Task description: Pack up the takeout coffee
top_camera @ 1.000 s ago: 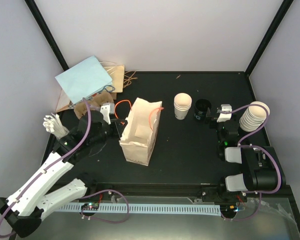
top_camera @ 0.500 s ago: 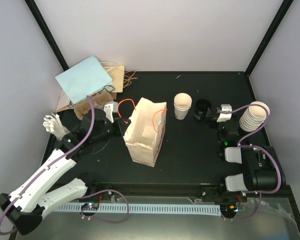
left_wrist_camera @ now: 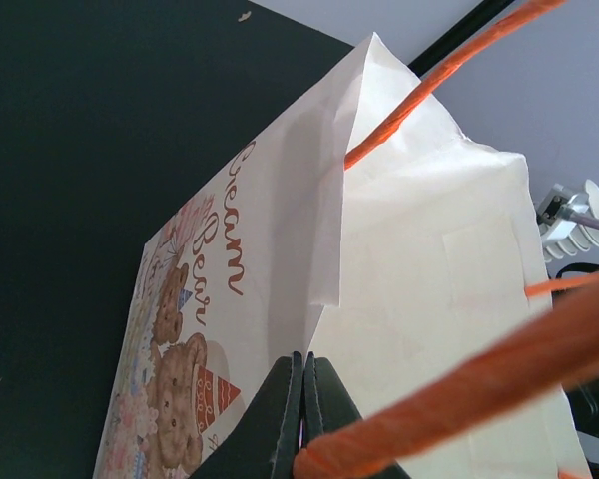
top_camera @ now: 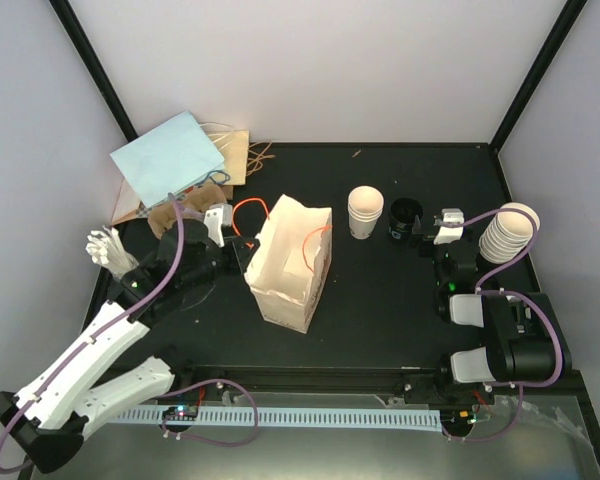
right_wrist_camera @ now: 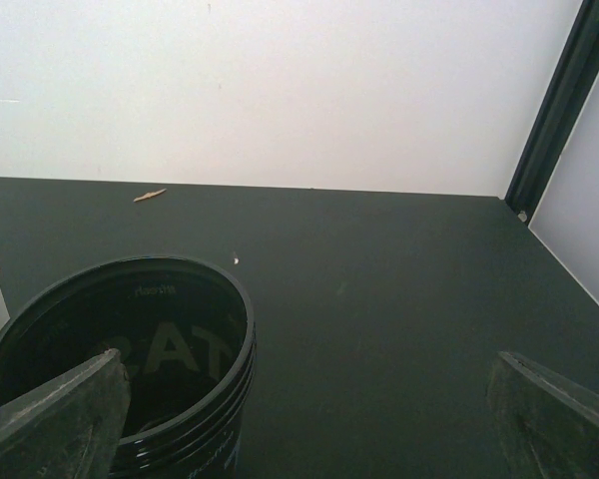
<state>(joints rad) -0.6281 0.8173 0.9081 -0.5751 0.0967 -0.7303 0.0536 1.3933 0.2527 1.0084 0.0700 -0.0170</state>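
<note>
Robotics lab test cell, not a home or shop: matte black worktop (top_camera: 380,300) boxed in by plain white panels (top_camera: 310,70) w/ black frame posts (top_camera: 92,70). Left arm (top_camera: 90,350) & right arm (top_camera: 505,340) bolted at its near edge, purple cables (top_camera: 179,235) looped over them, slotted cable strip (top_camera: 280,417) along the front.

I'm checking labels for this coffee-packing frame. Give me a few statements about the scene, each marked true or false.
1. The left gripper is shut on the paper bag. True.
2. The right gripper is closed around a cup. False: its jaws stand wide open and hold nothing, next to the black cup.
3. The paper bag stands upright with its mouth open. True.
4. The cream cups next to the black cup already have a lid on. False: the top cup is open.
</note>
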